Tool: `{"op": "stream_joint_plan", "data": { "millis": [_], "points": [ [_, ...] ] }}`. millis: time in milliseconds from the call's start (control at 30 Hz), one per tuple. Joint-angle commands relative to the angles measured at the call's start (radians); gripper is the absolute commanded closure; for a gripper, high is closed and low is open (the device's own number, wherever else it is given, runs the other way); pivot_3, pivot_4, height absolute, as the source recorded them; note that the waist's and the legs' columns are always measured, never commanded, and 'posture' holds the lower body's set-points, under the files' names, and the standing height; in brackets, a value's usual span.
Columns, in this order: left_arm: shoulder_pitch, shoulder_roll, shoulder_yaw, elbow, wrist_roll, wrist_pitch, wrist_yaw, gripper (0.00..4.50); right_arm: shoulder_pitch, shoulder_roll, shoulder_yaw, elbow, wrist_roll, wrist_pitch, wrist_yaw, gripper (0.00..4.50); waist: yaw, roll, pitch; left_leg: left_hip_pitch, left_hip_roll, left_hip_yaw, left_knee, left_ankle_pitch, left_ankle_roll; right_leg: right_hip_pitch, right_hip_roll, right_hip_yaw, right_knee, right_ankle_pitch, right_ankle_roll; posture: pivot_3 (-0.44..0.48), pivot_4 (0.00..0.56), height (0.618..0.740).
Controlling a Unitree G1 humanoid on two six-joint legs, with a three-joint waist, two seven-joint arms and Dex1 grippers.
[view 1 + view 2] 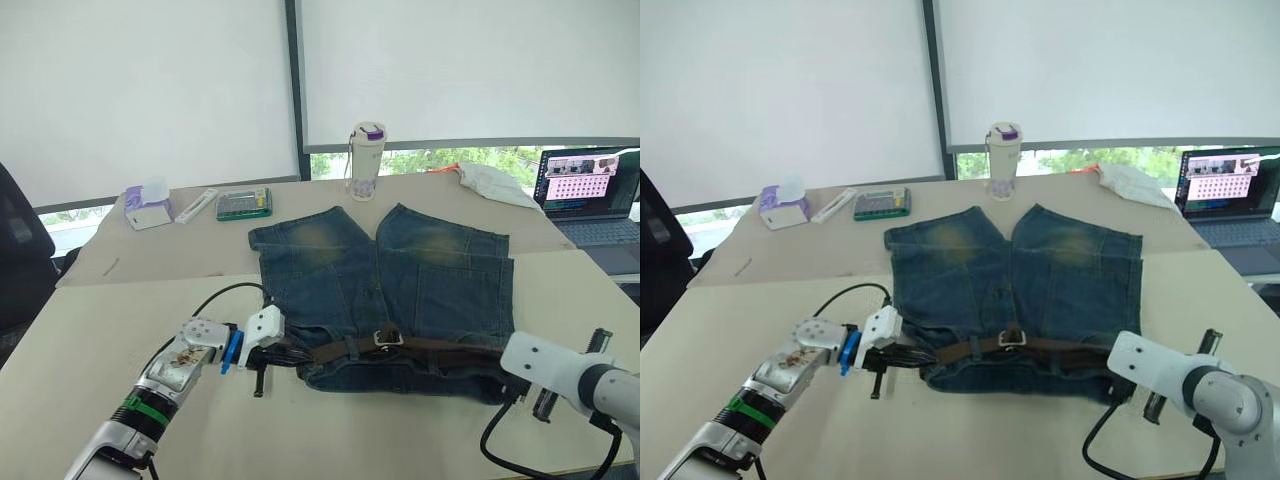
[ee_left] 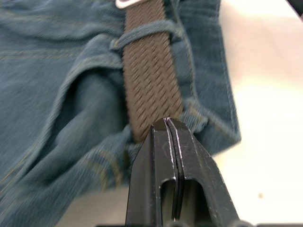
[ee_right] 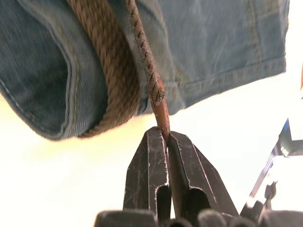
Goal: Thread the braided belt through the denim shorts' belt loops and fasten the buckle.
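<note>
Table (image 1: 90, 340) beige, window blinds down | left hand (image 2: 166, 124) shut beside braided belt, right hand (image 3: 164, 135) clenched on it

Denim shorts (image 1: 1015, 290) are lying flat on the desk (image 1: 790, 330), waistband nearest the robot. Braided belt (image 1: 1040, 349) is running along the waistband, buckle (image 1: 1012, 339) sitting near centre. Left gripper (image 1: 902, 356) is resting at the belt's left end; right gripper (image 1: 1122, 392) is sitting at the shorts' right edge.

bottle (image 1: 366, 160), laptop (image 1: 590, 195), green case, tissue box (image 1: 149, 209)
</note>
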Motion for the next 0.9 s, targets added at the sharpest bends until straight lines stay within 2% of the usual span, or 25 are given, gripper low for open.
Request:
{"op": "stream_joint_plan", "data": {
  "millis": [33, 233, 467, 600, 733, 800, 867, 900],
  "points": [
    [0.067, 0.054, -0.015, 0.028, 0.094, 0.042, 0.034, 4.46, 0.041, 0.011, -0.063, 0.015, -0.066, -0.009, -0.016, 4.50, 0.000, 0.000, 0.000, 0.000, 0.000, 0.000, 0.000, 0.000, 0.000, 0.000, 0.000, 0.000, 0.000, 0.000, 0.000, 0.000, 0.150, 0.740],
    [0.095, 0.063, 0.003, -0.015, 0.103, 0.051, 0.053, 4.46, 0.090, 0.041, -0.163, 0.046, -0.128, 0.009, -0.007, 4.50, 0.001, 0.000, 0.001, 0.000, -0.001, 0.000, 0.000, -0.001, 0.001, 0.000, -0.001, 0.001, -0.001, -0.001, 0.001, 0.000, 0.150, 0.740],
    [0.102, 0.036, 0.076, -0.076, 0.039, 0.087, 0.072, 4.46, 0.001, 0.096, -0.105, -0.002, -0.081, -0.009, 0.031, 4.50, -0.002, 0.000, 0.002, -0.001, 0.000, 0.001, 0.000, -0.003, 0.002, 0.000, 0.000, 0.001, -0.001, -0.001, 0.002, 0.000, 0.150, 0.740],
    [0.100, -0.008, 0.230, -0.330, -0.338, 0.439, 0.069, 4.46, -0.023, 0.112, -0.100, -0.009, -0.066, -0.007, 0.055, 4.50, -0.003, -0.004, 0.006, -0.006, 0.000, 0.001, 0.001, -0.003, 0.002, -0.006, -0.001, 0.001, 0.000, -0.001, 0.002, 0.000, 0.150, 0.740],
    [0.055, 0.015, 0.231, -0.491, -0.489, 0.664, 0.087, 4.46, -0.052, 0.120, -0.079, -0.008, -0.055, -0.012, 0.065, 4.50, -0.005, -0.009, 0.010, -0.010, 0.000, -0.001, 0.001, -0.001, -0.001, -0.010, 0.000, 0.000, 0.002, 0.000, 0.000, 0.000, 0.150, 0.740],
    [0.029, 0.019, 0.201, -0.503, -0.464, 0.672, 0.094, 4.46, -0.065, 0.124, -0.071, -0.005, -0.052, -0.011, 0.065, 4.50, -0.006, -0.007, 0.010, -0.009, 0.000, -0.001, 0.001, -0.001, -0.001, -0.009, 0.000, 0.000, 0.001, 0.000, 0.000, 0.000, 0.150, 0.740],
    [0.024, 0.046, 0.150, -0.520, -0.405, 0.624, 0.050, 3.95, -0.073, 0.126, -0.065, -0.004, -0.050, -0.010, 0.066, 4.50, -0.010, -0.006, 0.010, -0.008, 0.000, -0.001, 0.001, -0.001, -0.001, -0.008, 0.000, 0.000, 0.001, 0.000, 0.000, 0.000, 0.150, 0.740],
    [0.027, 0.067, 0.115, -0.518, -0.332, 0.526, 0.016, 3.66, -0.076, 0.128, -0.063, -0.005, -0.048, -0.009, 0.068, 4.50, -0.013, -0.005, 0.011, -0.008, 0.000, -0.001, 0.000, -0.001, -0.002, -0.008, 0.000, 0.000, 0.001, 0.000, 0.000, 0.000, 0.150, 0.740]
  ]
}}
